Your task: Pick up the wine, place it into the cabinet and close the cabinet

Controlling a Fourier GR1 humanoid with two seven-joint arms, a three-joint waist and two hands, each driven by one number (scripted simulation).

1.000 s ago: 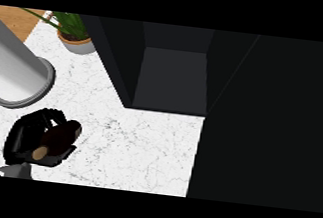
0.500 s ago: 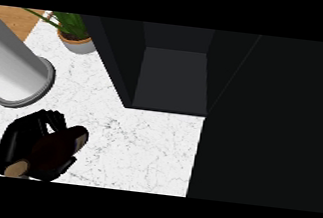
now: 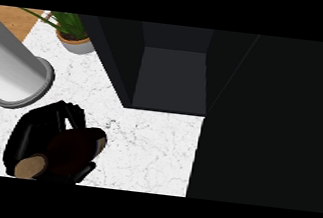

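**A:** Where is the wine bottle at this moment?

**B:** Low at the left of the head view, over the white marble counter, on the near side of the cabinet and to its left. It is a dark brownish-red bottle lying at a slant, with a tan end pointing toward the lower edge of the view.

**A:** And what has hold of it?

**B:** A black hand, its fingers curled round the bottle's far side, while another black part wraps the near side. Which of the robot's two hands it is I cannot tell from this view; it sits at the left, yet no forearm leading to it shows.

**A:** How does the cabinet stand?

**B:** Open. Its dark interior with a grey floor faces the counter, and a large black door panel fills the area to the right of the opening.

**A:** Anything else near the cabinet?

**B:** A big grey cylinder stands to the left of it, just beyond the hand. Farther off, close by the cabinet's far left corner, a potted plant rests on the counter. A strip of wooden surface shows left of the plant.
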